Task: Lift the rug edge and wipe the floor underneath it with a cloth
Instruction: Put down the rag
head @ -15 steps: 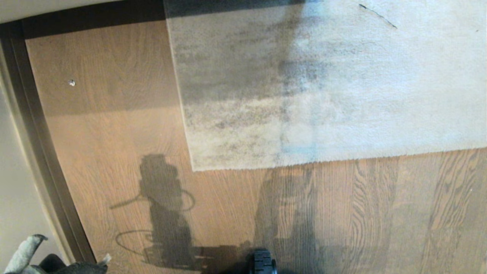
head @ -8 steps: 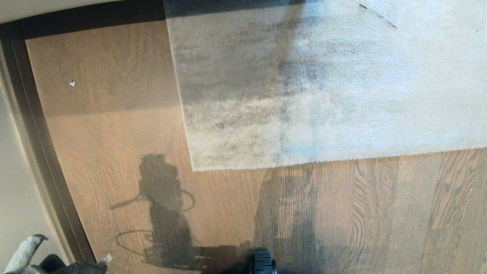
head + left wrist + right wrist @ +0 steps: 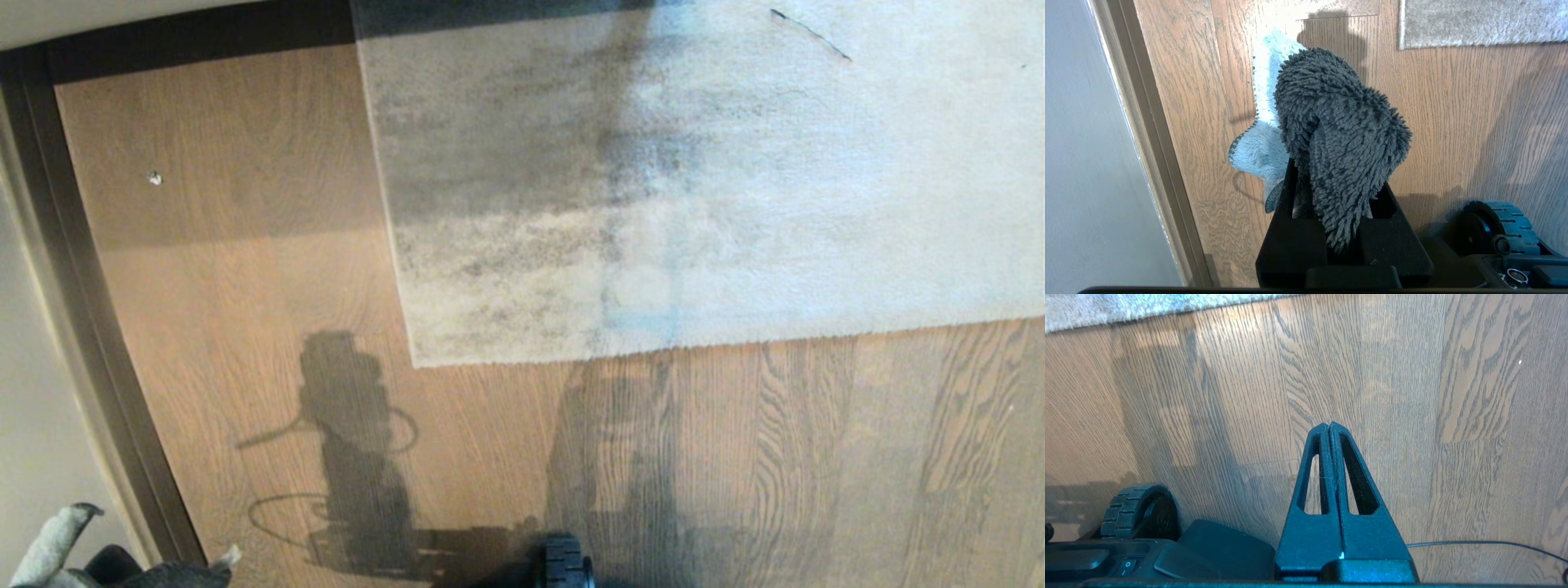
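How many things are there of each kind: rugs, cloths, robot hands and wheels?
Rug: 1
Cloth: 1, held in the left hand
Robot hands: 2, counting the empty right hand
Wheel: 1
Total: 5

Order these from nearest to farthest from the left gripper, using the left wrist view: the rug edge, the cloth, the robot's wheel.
1. The cloth, clamped in the left gripper.
2. The wheel, beside it at the robot's base.
3. The rug edge, far ahead across the floor.
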You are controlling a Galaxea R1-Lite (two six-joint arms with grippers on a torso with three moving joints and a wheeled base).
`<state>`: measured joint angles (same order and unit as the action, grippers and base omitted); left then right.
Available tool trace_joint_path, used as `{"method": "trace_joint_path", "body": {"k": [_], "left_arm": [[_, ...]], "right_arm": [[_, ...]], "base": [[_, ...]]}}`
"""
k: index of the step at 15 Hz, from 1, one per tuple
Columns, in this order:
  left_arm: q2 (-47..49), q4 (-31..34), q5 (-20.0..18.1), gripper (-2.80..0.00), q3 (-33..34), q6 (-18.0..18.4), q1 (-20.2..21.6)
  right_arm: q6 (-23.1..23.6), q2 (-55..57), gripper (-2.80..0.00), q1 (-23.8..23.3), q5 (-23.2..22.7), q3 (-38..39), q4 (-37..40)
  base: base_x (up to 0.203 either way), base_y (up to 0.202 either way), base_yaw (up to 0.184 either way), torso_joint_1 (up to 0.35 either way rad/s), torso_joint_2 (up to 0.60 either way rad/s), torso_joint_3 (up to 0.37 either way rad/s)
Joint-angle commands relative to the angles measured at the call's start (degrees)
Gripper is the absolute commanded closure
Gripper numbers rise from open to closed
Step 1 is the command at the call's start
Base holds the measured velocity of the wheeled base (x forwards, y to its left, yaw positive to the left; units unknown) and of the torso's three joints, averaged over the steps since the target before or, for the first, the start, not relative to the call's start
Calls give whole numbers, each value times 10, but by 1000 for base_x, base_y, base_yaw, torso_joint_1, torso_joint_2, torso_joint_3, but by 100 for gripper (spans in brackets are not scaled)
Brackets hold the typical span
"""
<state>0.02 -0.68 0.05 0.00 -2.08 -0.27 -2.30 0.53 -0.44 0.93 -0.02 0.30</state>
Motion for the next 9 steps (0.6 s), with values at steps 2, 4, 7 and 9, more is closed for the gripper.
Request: {"method": "trace_joint_path", "body": {"k": [2,4,7,9], "left_arm": [[0,0,0,0,0,0,0],[0,0,0,0,0,0,0],[0,0,0,0,0,0,0],[0,0,0,0,0,0,0]], "right_arm": [[0,-5,0,0,0,-1,0],[0,-5,0,0,0,-1,0],[0,-5,0,0,0,0,0],[0,-5,0,0,0,0,0]], "base": [[0,0,0,0,0,0],[0,0,0,0,0,0],[0,0,0,0,0,0],[0,0,0,0,0,0]]}}
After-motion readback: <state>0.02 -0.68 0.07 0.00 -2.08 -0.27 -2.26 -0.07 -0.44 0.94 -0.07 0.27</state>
